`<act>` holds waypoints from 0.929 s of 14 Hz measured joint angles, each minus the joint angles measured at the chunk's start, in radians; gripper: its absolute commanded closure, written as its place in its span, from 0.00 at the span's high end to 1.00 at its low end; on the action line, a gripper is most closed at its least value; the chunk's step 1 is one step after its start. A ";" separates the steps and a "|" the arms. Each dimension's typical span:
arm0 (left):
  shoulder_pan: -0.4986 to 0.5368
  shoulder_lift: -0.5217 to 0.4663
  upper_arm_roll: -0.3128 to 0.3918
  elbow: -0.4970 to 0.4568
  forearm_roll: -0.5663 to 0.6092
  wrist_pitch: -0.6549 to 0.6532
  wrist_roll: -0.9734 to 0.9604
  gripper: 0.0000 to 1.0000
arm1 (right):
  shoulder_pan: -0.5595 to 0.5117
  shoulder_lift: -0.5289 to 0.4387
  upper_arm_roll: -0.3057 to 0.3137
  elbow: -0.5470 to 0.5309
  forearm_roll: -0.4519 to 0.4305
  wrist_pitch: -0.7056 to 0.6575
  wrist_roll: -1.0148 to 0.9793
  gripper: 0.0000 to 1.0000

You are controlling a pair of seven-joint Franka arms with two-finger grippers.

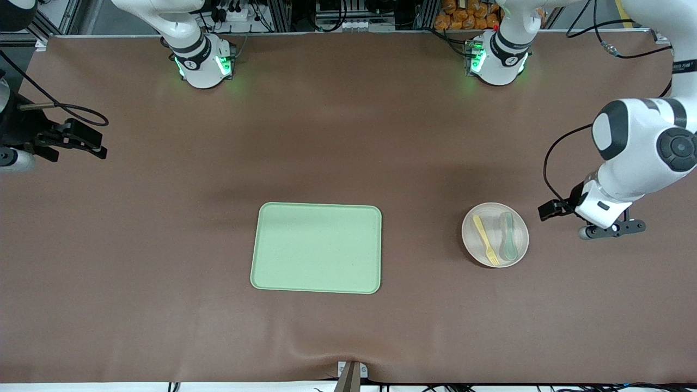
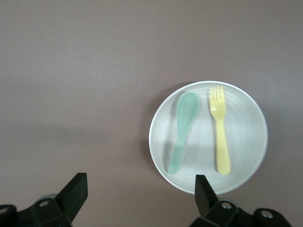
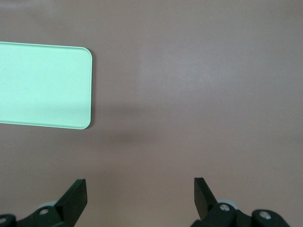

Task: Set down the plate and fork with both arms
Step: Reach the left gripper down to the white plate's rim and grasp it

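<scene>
**Tray, plate and cutlery laid out; both pincers wide and empty**

The light-green tray (image 1: 316,248) is seen lying nearest the front edge of the surface (image 1: 163,305), about midway along it. Toward the left arm's end, the plate (image 1: 479,251) is set, with the fork (image 1: 485,232) and a grey-green spoon (image 1: 508,236) lying side by side in it. The left wrist view shows the left pincer (image 2: 140,194) spread wide, empty, above the surface beside the plate. Only a tray corner is caught in the right wrist view, where the right pincer (image 3: 140,195) is held equally wide, empty.
</scene>
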 measured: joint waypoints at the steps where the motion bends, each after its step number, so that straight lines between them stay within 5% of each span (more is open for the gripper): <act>1: 0.005 0.018 0.000 -0.006 0.000 0.024 0.000 1.00 | 0.000 0.000 0.000 0.000 0.000 0.000 0.000 1.00; 7: 0.025 0.101 -0.001 -0.034 -0.089 0.133 0.000 1.00 | 0.000 0.000 0.000 0.000 0.000 0.000 0.000 1.00; 13: 0.025 0.166 -0.001 -0.040 -0.105 0.186 -0.001 0.71 | 0.000 0.000 0.000 0.000 0.000 0.000 0.000 1.00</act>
